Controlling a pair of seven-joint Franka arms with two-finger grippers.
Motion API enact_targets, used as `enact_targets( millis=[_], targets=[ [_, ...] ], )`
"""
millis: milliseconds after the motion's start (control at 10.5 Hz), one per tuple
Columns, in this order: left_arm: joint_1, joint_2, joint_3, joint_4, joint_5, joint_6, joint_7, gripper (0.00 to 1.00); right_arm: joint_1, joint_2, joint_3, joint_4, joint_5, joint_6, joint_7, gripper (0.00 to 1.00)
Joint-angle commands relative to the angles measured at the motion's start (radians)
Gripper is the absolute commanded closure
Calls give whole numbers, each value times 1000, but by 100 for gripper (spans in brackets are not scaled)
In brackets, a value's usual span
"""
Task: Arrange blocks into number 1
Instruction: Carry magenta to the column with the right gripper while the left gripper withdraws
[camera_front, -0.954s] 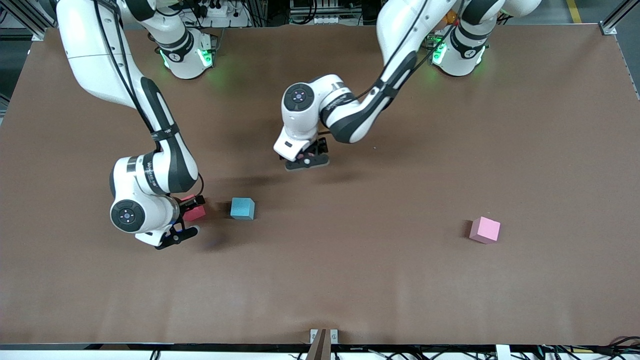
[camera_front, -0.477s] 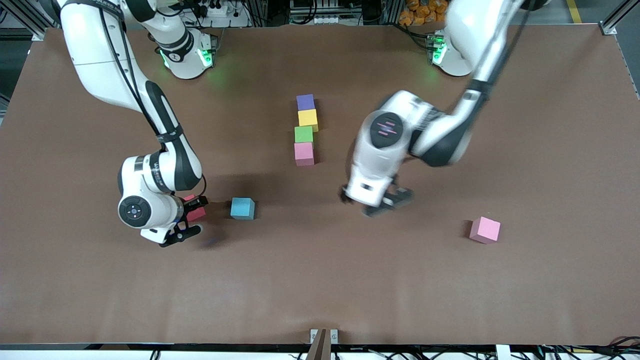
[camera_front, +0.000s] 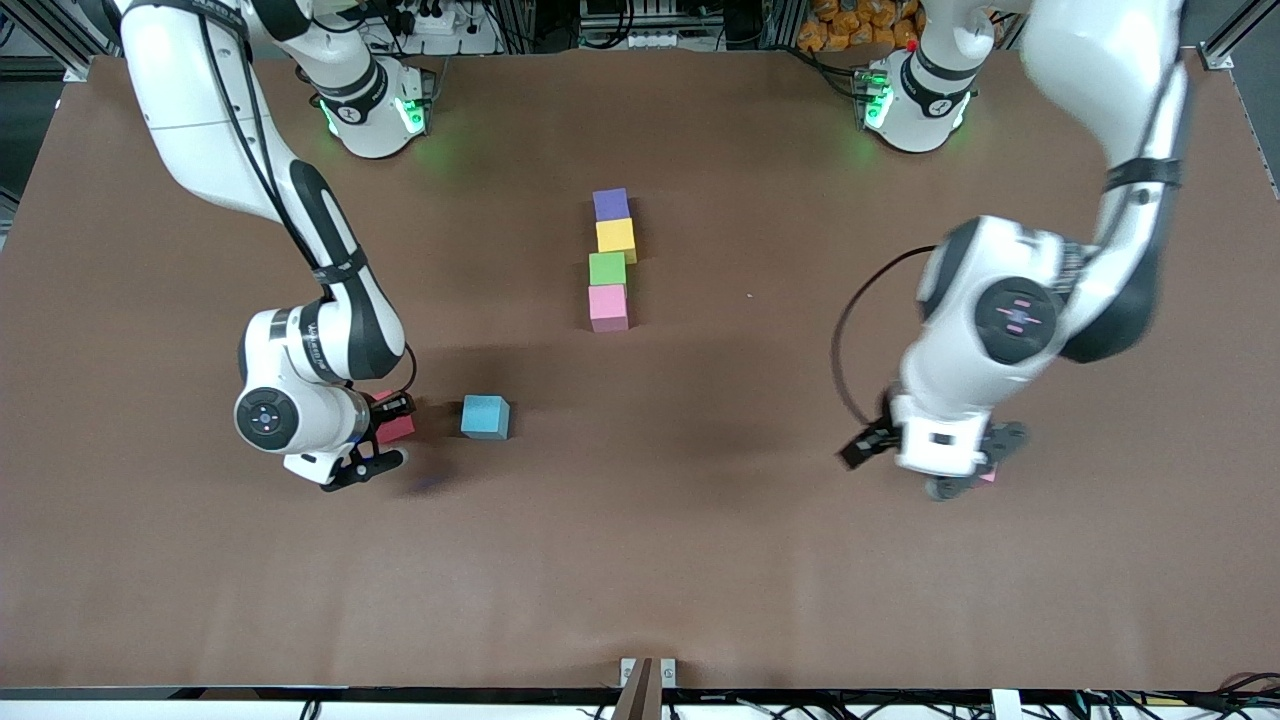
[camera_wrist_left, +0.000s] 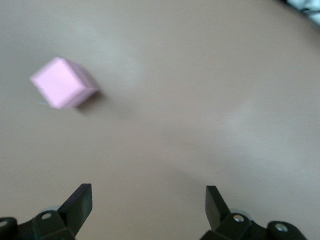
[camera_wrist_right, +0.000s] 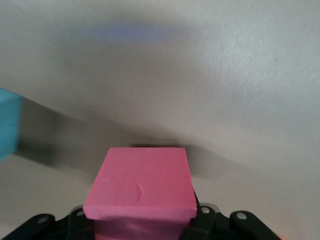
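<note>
While right gripper (camera_front: 385, 432) clamps matte red cube (camera_wrist_right: 140, 187), left gripper (camera_wrist_left: 149, 210) (fingers apart) over brown table (camera_front: 700, 560).

It was probably a robotics lab: a brown-covered table (camera_front: 700, 560) edged by aluminium framing (camera_front: 1238, 30), cables and power strips (camera_front: 430, 18) along its edge.

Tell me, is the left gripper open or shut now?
Open. In the left wrist view the left gripper shows its two fingertips wide apart, nothing between them, over bare table.
</note>
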Motion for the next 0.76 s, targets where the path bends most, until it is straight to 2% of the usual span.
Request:
enact_targets(
  millis=[0,95,286,382,668],
  targets=[
    [61,-84,-21,-117,-5,-52,67,0,31,-123,0,-29,21,-33,87,55],
    [82,-148,-29,-215,-8,-34,73,0,76,-145,-2,-26,21,-68,214,55],
    [120,-296,-37,-420,-48,91,83,0,184,-145,-5,-21,21,-65,516,55],
    [138,-337,-37,-464,-51,104,129,0,225,-140,-5,-14,22,-56,604,55],
    [152,-394,-17,-475,-112,90,296,0,316,-115,-2,51,45,-65,710,55]
  ],
)
